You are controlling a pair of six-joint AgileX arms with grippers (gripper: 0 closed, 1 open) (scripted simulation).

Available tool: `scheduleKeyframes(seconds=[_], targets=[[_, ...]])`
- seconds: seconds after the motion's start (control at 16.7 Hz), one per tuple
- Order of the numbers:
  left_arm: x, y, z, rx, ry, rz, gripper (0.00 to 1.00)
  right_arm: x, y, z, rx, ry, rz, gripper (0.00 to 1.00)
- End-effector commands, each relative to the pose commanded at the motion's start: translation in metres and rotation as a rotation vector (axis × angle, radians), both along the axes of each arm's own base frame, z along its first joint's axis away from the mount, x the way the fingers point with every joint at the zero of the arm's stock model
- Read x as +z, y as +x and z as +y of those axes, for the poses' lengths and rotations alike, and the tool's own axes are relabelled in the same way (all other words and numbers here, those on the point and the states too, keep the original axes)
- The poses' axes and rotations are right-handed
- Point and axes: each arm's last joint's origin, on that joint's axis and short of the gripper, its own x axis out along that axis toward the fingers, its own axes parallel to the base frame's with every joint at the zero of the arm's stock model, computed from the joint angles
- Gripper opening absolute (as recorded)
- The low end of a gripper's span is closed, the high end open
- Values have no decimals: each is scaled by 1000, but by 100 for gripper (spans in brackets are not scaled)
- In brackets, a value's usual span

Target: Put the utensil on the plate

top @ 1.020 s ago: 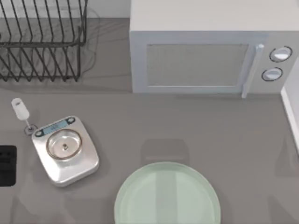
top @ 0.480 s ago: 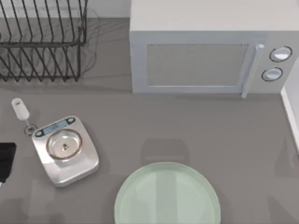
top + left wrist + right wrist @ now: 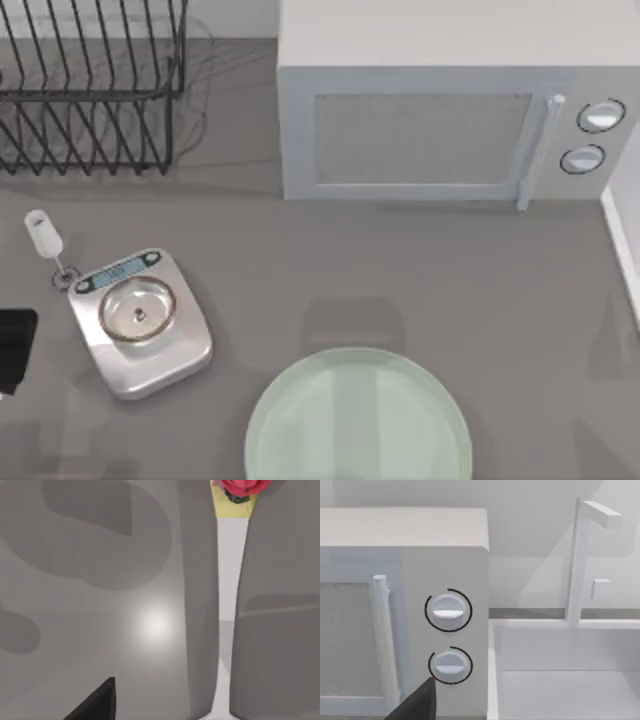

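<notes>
The left claw [image 3: 12, 350] sits at the table's left edge; whether its fingers are spread I cannot tell. The white spoon with the red rose lies under it. The pale green glassy round plate [image 3: 358, 415] waits well to the claw's right. This looks like the approach step: next comes reaching over the spoon's thin handle.

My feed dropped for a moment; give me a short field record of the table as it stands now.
spoon: white, on the table at the left side, under the left pincer
plate: pale green, near edge at the middle, nothing on it
left pincer: dark shape at the left edge, near the scale
microwave: at the back, door shut
dish rack: back left
</notes>
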Motion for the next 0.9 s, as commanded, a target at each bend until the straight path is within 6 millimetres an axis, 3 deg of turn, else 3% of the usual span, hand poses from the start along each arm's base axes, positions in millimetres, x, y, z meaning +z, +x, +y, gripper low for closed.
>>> scheduleKeyframes(seconds=[0.48, 0.84, 0.9], targets=[[-80, 2, 1, 1, 1, -13, 100, 0, 0, 0, 0, 0, 0, 100], [-90, 0, 1, 1, 0, -4, 100, 0, 0, 0, 0, 0, 0, 100], [-90, 0, 1, 1, 0, -4, 92, 0, 0, 0, 0, 0, 0, 100]])
